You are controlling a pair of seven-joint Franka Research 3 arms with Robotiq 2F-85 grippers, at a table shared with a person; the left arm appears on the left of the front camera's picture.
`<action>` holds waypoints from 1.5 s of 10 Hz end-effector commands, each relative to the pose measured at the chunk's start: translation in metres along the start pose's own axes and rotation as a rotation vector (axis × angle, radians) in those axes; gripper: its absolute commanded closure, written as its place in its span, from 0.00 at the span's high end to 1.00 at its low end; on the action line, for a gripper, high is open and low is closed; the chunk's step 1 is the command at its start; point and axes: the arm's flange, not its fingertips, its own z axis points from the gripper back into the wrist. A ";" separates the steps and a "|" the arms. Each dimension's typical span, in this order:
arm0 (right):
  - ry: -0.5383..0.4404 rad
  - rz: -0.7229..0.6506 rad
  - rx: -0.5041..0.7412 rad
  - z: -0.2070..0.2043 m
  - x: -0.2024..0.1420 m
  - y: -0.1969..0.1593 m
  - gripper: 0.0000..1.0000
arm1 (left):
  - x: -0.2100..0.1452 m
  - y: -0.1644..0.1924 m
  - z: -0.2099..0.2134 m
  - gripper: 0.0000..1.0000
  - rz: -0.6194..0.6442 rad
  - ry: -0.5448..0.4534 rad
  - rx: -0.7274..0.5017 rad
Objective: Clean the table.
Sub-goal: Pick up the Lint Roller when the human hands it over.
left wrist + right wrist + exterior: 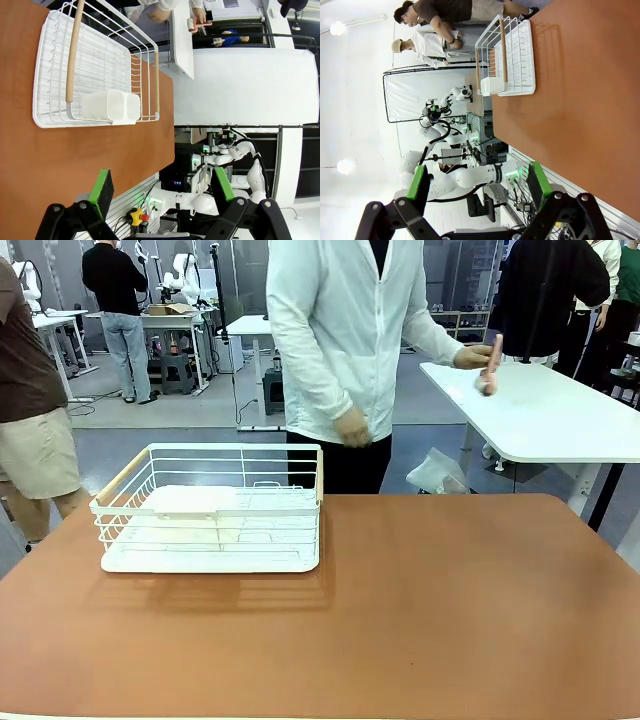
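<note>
Well, starting left: the white wire basket [210, 510] sits on the far left part of the table [450, 620], parked there, I judge, to leave the reddish-brown top free for wiping. My left gripper [164, 189] hovers by the table's edge, jaws spread with nothing between them. My right gripper [477, 182] is just as wide and empty. The person [340, 340] stands at the far edge, one hand [472, 357] holding a pink object [490, 365] over the white side table [540, 420]. I cannot tell what it is. The table's near corners are cut off.
</note>
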 end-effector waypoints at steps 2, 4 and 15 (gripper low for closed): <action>0.002 0.004 0.004 0.000 0.000 0.001 1.00 | -0.002 0.000 0.002 1.00 -0.002 0.002 -0.003; 0.002 0.004 0.004 0.000 0.000 0.001 1.00 | -0.002 0.000 0.002 1.00 -0.002 0.002 -0.003; 0.002 0.004 0.004 0.000 0.000 0.001 1.00 | -0.002 0.000 0.002 1.00 -0.002 0.002 -0.003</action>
